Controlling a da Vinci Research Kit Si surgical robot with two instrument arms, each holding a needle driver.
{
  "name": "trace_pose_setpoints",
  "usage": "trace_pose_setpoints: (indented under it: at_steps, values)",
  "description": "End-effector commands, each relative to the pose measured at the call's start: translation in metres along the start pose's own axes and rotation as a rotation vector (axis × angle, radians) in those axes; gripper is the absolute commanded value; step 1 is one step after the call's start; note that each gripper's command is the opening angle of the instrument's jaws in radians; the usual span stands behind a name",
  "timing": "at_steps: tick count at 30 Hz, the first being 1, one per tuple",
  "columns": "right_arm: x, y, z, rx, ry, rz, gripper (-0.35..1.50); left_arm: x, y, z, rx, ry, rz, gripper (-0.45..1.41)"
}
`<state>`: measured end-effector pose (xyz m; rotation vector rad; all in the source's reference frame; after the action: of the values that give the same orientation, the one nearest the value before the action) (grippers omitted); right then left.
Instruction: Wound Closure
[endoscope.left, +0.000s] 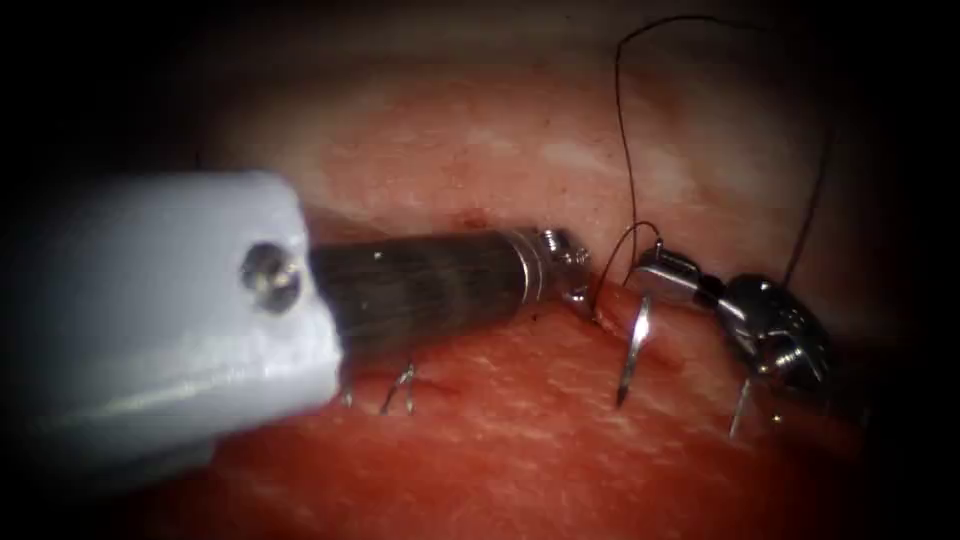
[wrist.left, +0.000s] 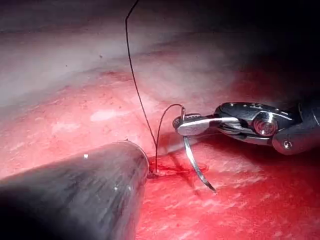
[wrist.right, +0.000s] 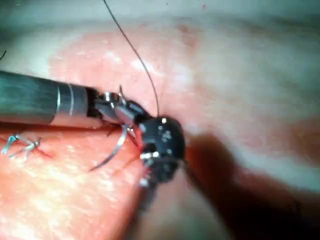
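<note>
Looking from the near side of the endoscope view, we meet the left tool (endoscope.left: 578, 290) first: its dark shaft runs in from nine o'clock and its tip sits right at the cut (endoscope.left: 470, 335) in the tissue (endoscope.left: 560, 450), by the spot where the thread enters. We cannot tell whether its jaws are apart or together, nor whether they hold anything, because the tip is tucked against the tissue.

Just beside it, toward three o'clock, the right tool (endoscope.left: 655, 272) comes in from the right, and we see its jaws clamped together on the needle (endoscope.left: 633, 350). The grip is close to the needle's thread end. From there the curved body hangs toward six o'clock, long axis nearly upright, with the point lowest, over the right side of the cut. In the left wrist view the needle (wrist.left: 196, 165) seems free of the tissue, its point just above the surface, though we cannot be sure it is not touching.

We judge the right tool the nearer arm, since it already has the needle; the left tool's tip lies at about nine o'clock from it, close but apart.

Farther back, the thread (endoscope.left: 622, 150) leaves the needle's end, loops down into the tissue at the cut, and another strand rises toward twelve o'clock. An earlier stitch (endoscope.left: 400, 388) sits on the cut under the left shaft.
</note>
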<state>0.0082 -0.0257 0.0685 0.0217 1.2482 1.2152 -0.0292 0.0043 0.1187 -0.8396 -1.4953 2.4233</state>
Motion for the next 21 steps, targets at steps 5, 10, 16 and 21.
trace_pose_setpoints:
  at_steps: [5,10,16,21]
  values:
    - [-0.0005,0.0011,0.0008,-0.016,0.013,-0.016,-0.35,-0.0005,-0.0001,0.0008,-0.042,-0.028,-0.015,-0.45]
    - [-0.0006,0.0018,0.0014,-0.041,0.027,-0.050,-0.35,-0.0006,0.0000,0.0008,-0.058,-0.041,-0.029,-0.45]
    - [-0.0017,0.0027,0.0023,-0.064,0.036,-0.086,-0.35,-0.0007,0.0012,0.0009,-0.076,-0.045,-0.024,-0.25]
    - [-0.0024,0.0031,0.0029,-0.083,0.036,-0.125,-0.35,-0.0002,0.0026,0.0003,-0.097,-0.041,-0.012,-0.20]
